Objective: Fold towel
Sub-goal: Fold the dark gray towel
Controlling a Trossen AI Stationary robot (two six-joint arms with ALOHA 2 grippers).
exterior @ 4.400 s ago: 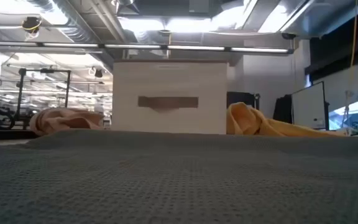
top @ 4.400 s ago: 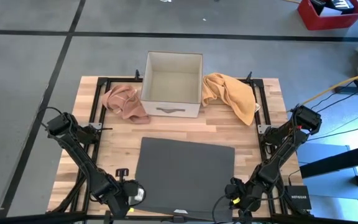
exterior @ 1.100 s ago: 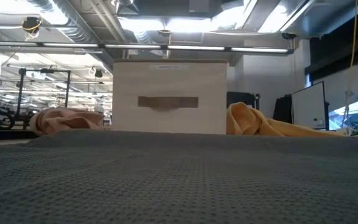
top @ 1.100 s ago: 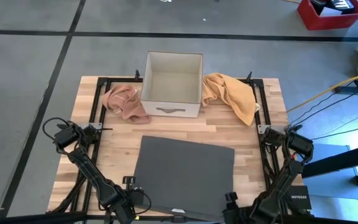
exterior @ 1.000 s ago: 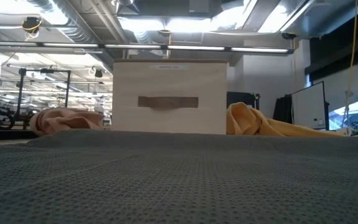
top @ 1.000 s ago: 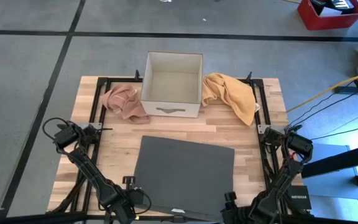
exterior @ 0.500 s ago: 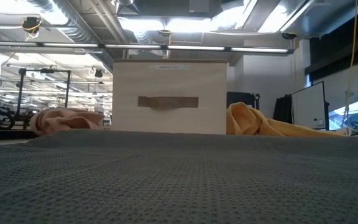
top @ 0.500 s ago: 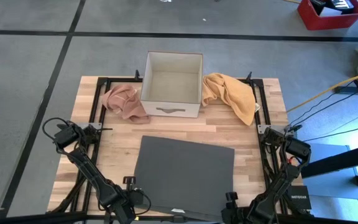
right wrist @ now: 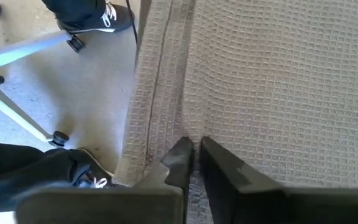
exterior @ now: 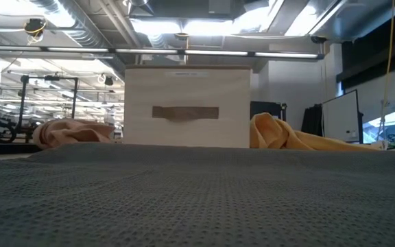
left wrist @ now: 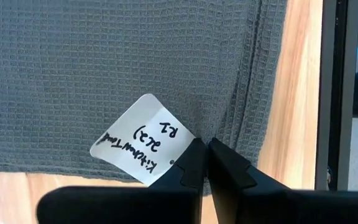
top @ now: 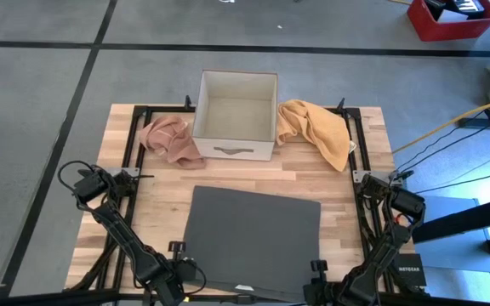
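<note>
L tool (left wrist: 204, 146) & R tool (right wrist: 194, 152) both pinch gray towel (top: 253, 238) edge; only wrist views show it.

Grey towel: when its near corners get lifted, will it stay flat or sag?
The grey towel will probably sag; its thin waffle weave lies limp on the table. It looks light. The rough weave should resist slipping.

A white tag (left wrist: 143, 139) on the grey towel (left wrist: 117, 62) reads "Kitchen Towel".
</note>
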